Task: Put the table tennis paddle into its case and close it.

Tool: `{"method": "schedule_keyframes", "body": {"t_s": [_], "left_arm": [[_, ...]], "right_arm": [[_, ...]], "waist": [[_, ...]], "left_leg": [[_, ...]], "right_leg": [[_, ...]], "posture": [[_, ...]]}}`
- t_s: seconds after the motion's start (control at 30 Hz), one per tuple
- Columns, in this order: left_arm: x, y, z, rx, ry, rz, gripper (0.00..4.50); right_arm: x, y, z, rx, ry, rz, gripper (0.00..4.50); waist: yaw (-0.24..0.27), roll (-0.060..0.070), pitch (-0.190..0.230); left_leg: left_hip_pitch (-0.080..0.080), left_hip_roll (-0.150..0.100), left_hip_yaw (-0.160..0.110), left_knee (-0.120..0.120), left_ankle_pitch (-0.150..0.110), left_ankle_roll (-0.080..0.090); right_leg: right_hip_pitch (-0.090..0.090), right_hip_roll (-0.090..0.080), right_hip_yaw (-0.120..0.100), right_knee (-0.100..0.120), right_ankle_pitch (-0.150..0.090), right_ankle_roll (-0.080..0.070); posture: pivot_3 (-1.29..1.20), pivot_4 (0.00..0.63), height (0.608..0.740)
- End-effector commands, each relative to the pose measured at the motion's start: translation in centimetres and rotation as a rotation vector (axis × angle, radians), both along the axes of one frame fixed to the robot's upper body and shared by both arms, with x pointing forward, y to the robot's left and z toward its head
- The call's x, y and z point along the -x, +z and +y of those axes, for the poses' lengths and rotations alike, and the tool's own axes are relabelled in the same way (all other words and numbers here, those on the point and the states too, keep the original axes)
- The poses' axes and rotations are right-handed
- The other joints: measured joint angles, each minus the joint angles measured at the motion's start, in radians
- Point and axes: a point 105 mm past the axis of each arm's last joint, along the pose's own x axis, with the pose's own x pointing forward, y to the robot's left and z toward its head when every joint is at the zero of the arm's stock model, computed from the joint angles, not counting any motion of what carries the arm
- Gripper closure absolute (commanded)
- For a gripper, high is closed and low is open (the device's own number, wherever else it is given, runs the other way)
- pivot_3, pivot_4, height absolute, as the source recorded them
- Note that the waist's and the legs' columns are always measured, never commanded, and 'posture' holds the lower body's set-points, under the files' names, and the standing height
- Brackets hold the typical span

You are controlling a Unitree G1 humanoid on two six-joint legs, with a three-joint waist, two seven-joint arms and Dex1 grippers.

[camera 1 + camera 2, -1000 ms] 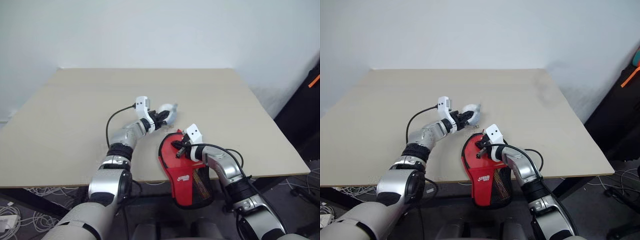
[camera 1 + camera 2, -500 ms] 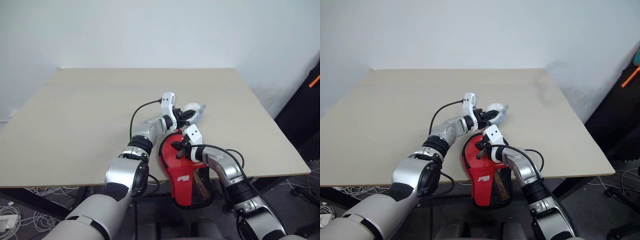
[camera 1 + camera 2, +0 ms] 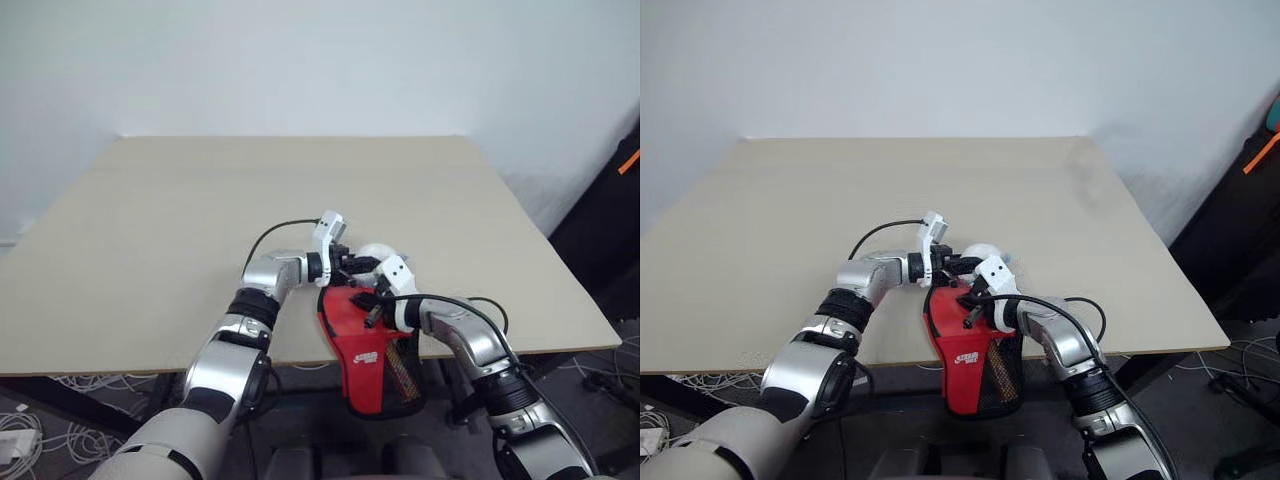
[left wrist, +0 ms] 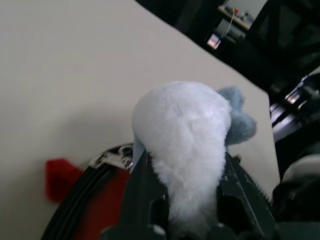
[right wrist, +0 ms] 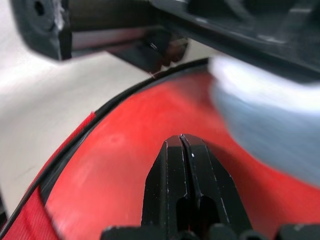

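Observation:
The red case (image 3: 350,328) lies at the table's front edge, its black mesh end (image 3: 400,375) hanging over the edge. The table tennis paddle is hidden. My right gripper (image 3: 370,318) is shut, and its joined fingertips (image 5: 181,137) rest on the case's red face (image 5: 115,170). My left gripper (image 3: 362,264) reaches in from the left at the case's far rim. It is shut on a white and pale blue plush thing (image 4: 185,120), which hangs just above the case (image 4: 60,175) and close to my right hand.
The beige table (image 3: 200,200) stretches wide behind and to both sides of the case. A black cable (image 3: 275,232) loops over my left forearm. Dark equipment stands off the table's right side (image 3: 610,210).
My left gripper, still holding the plush thing, swung right and then drew back to the case's far rim. My right hand shifted slightly right, still on the case.

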Motion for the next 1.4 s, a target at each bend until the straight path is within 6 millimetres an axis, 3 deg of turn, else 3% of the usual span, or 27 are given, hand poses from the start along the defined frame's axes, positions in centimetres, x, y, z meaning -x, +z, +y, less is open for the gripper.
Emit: {"method": "schedule_keyframes", "body": {"t_s": [0.03,0.2,0.3,0.5,0.7,0.8,0.9,1.0,1.17,1.33,1.4], "left_arm": [[-0.2,1.2,-0.4,0.004,-0.029,-0.056,2.7],[0.0,1.6,-0.6,0.017,-0.046,-0.073,0.87],[0.4,2.0,-0.9,0.021,-0.082,-0.09,0.04],[1.1,3.9,-1.1,0.044,-0.151,-0.159,0.04],[2.1,6.5,-0.3,0.061,-0.202,-0.228,0.04],[3.2,7.9,1.4,0.052,-0.215,-0.285,0.62],[4.3,7.7,2.7,0.015,-0.212,-0.306,1.63],[5.8,6.6,3.4,-0.01,-0.221,-0.301,2.75],[8.4,3.9,3.4,-0.085,-0.277,-0.311,4.5],[9.0,1.9,2.5,-0.101,-0.272,-0.294,4.5],[8.6,1.5,2.0,-0.102,-0.258,-0.303,4.5]], "right_arm": [[0.8,2.8,0.2,-0.029,0.072,-0.055,4.5],[2.0,5.0,-1.4,-0.017,0.11,-0.066,4.5],[2.5,6.9,-2.7,-0.014,0.123,-0.084,4.5],[3.0,9.5,-4.2,-0.015,0.156,-0.104,4.5],[3.0,10.7,-4.7,-0.017,0.175,-0.115,4.5],[2.1,11.1,-4.8,-0.014,0.149,-0.148,4.5],[-0.2,11.6,-5.4,-0.009,0.032,-0.206,4.5],[-1.1,11.7,-5.6,0.006,0.002,-0.228,3.93],[-2.1,11.4,-5.8,0.035,-0.018,-0.235,2.15],[-2.6,10.1,-5.4,0.065,-0.009,-0.193,0.31],[-2.6,9.5,-5.3,0.068,0.0,-0.176,0.31]], "waist": [[0.0,0.0,0.0],[0.0,0.0,0.0],[0.0,0.0,0.0],[0.0,0.0,0.0],[0.0,0.0,0.0],[-0.001,0.0,0.001],[-0.001,0.0,0.0],[0.002,0.0,0.0],[0.001,0.0,0.001],[0.001,0.001,0.001],[0.0,0.001,0.001]], "left_leg": [[0.0,0.0,0.0,0.0,0.0,0.0],[0.0,0.0,0.0,0.0,0.0,0.0],[0.0,0.0,0.0,0.0,0.0,0.0],[0.0,0.0,0.0,0.0,0.0,0.0],[0.0,0.0,0.0,0.0,0.0,0.0],[0.0,0.0,0.0,0.0,0.0,0.0],[0.0,0.001,0.001,0.0,0.0,0.0],[0.0,0.0,0.001,0.0,0.0,0.0],[0.0,0.0,0.002,0.001,-0.001,0.001],[0.0,0.0,0.002,0.001,0.0,0.001],[0.0,0.0,0.002,0.001,0.0,0.001]], "right_leg": [[0.0,0.0,0.0,0.0,0.0,0.0],[0.0,0.0,0.0,0.0,-0.001,0.001],[0.0,0.0,0.0,0.0,-0.001,0.001],[-0.001,0.0,0.0,0.0,-0.001,0.001],[-0.001,0.0,0.0,0.0,-0.001,0.001],[-0.001,-0.001,0.0,0.0,-0.001,0.001],[-0.001,0.0,0.001,0.0,-0.001,0.001],[0.0,-0.001,0.001,0.0,-0.001,0.001],[0.0,-0.001,0.001,0.0,0.001,-0.002],[0.0,-0.001,0.001,0.0,0.0,-0.001],[0.0,-0.001,0.001,0.0,0.0,-0.001]], "posture": [[0.0,0.0,0.74],[0.0,0.0,0.74],[0.0,0.0,0.74],[0.0,0.0,0.74],[0.0,0.0,0.74],[0.0,0.0,0.74],[0.0,0.0,0.74],[0.0,0.0,0.74],[0.0,0.0,0.74],[0.0,0.0,0.74],[0.0,0.0,0.74]]}}
